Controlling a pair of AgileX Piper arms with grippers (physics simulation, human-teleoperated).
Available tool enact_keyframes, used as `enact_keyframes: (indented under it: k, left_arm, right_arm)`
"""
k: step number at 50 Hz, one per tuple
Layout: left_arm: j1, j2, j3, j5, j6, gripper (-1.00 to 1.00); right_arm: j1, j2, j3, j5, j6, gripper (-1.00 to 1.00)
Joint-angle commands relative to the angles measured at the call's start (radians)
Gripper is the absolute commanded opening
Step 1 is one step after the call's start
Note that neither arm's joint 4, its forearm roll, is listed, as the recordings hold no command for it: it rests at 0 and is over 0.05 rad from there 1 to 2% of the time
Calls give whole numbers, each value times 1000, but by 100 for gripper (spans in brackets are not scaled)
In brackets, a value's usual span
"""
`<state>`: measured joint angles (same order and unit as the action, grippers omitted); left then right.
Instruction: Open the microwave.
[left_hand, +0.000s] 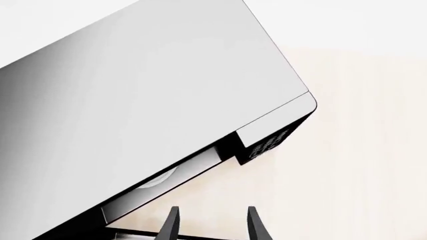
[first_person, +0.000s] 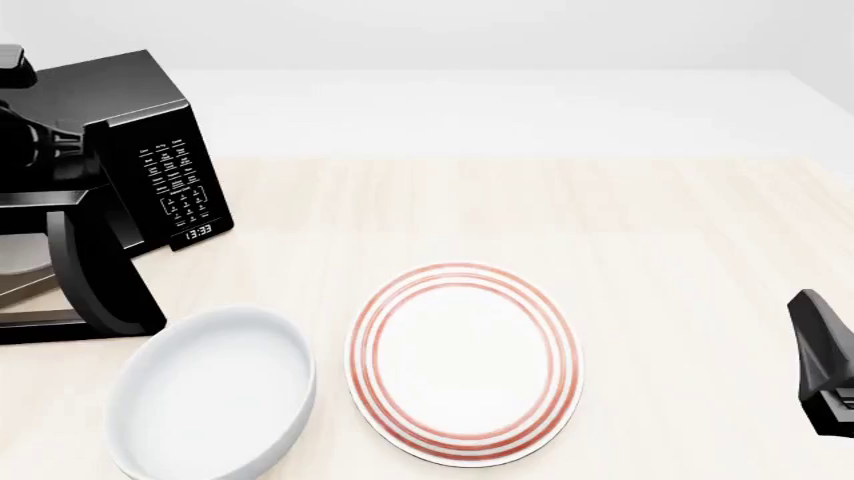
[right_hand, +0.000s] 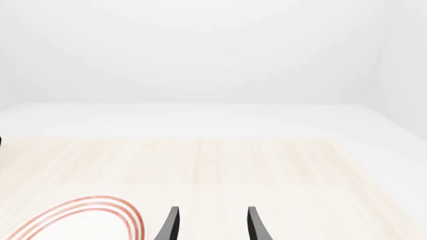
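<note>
The left gripper (left_hand: 210, 225), its fingers parted and empty, is held above the microwave (first_person: 140, 190) at the table's far left, whose door (first_person: 100, 275) is swung out, while the right gripper (right_hand: 210, 225) is parked open.

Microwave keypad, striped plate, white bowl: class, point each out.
microwave keypad (first_person: 178, 188), front view, on the white-lettered buttons.
striped plate (first_person: 466, 361), front view, on its white centre.
white bowl (first_person: 214, 398), front view, on its inner floor.

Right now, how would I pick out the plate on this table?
Start at the black microwave at the table's far left. In front of it sits a plain white bowl, and just right of that bowl lies the plate, flat with red rings around its rim.
</note>
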<state>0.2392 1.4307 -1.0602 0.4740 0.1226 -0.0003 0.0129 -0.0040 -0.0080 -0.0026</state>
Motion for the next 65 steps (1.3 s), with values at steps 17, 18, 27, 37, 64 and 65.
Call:
enact_keyframes:
  k: [17,18,27,37,64,65]
  left_arm:
    - [21,20,54,-48,-10,100]
    - [22,19,57,-50,-10,100]
    - [29,6,89,-63,-16,100]
    - [29,-7,113,-71,-21,100]
    - [24,-41,167,-83,-24,100]
    - [25,-43,166,-81,-23,100]
  right_arm:
    - [0,0,0,0,0,100]
    - [0,0,0,0,0,100]
    - [0,0,0,0,0,100]
    - [0,0,0,0,0,100]
    - [0,0,0,0,0,100]
    - [0,0,0,0,0,100]
